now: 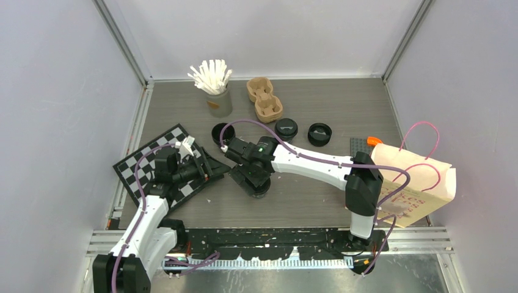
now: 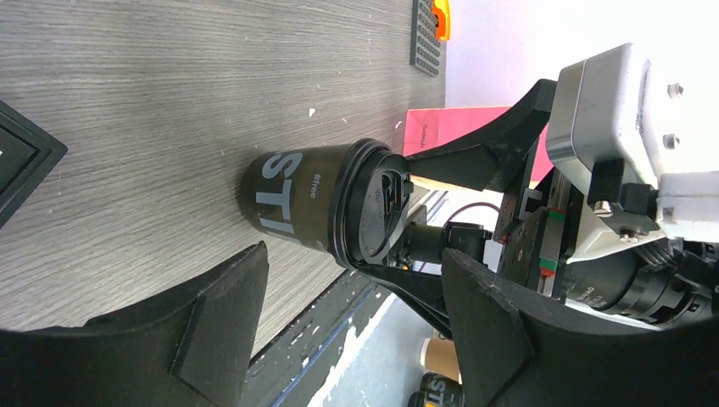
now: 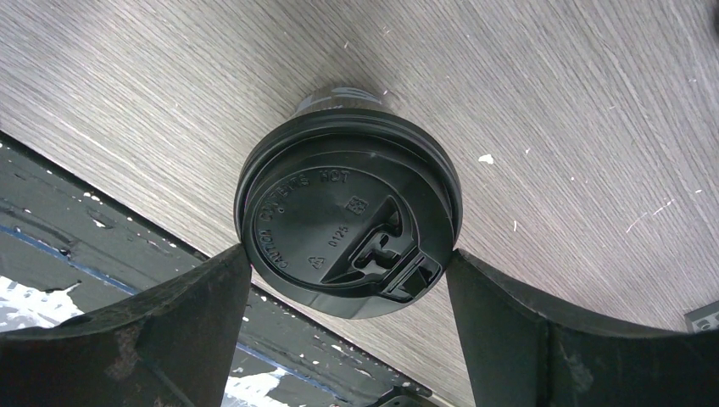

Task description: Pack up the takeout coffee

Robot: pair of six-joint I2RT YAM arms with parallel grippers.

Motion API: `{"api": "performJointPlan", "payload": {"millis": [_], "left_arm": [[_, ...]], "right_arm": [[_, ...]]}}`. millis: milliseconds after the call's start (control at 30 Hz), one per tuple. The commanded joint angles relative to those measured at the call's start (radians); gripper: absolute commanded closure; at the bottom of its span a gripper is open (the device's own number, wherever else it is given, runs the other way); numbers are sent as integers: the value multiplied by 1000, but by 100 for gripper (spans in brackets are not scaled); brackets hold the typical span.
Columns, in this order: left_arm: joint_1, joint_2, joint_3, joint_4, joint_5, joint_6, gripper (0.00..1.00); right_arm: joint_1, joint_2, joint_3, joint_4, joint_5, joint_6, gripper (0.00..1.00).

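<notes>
A small black coffee cup (image 2: 292, 199) with pale lettering stands on the table near the front, wearing a black lid (image 3: 348, 229). My right gripper (image 3: 348, 253) hangs over it, open, one fingertip on each side of the lid's rim and very close to it. In the top view this gripper (image 1: 255, 178) covers most of the cup. My left gripper (image 2: 352, 259) is open and empty, a short way left of the cup and pointing at it; in the top view it (image 1: 204, 168) sits over the checkerboard's edge. Three more black cups (image 1: 220, 133) (image 1: 286, 128) (image 1: 319, 134) stand farther back.
A brown pulp carrier (image 1: 264, 99) and a grey cup of white sticks (image 1: 215, 91) stand at the back. A checkerboard (image 1: 153, 171) lies at the left. A paper bag (image 1: 418, 183) lies at the right, in front of a grey studded plate (image 1: 359, 146) with an orange piece.
</notes>
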Motion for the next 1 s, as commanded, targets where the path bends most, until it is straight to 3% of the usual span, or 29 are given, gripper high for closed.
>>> {"api": "performJointPlan", "payload": {"millis": [0, 367, 533, 800, 967], "left_arm": [[-5, -7, 7, 42, 26, 29, 24], [-14, 7, 16, 42, 17, 38, 26], [-50, 12, 20, 42, -6, 51, 30], [-219, 53, 50, 47, -153, 85, 37], [-266, 123, 62, 98, -168, 101, 45]], "right_arm": [[-5, -70, 9, 6, -19, -12, 11], [-7, -125, -4, 9, -42, -2, 11], [-41, -197, -68, 89, -46, 14, 12], [-174, -286, -212, 263, -73, 129, 34], [-218, -298, -266, 322, -126, 148, 43]]}}
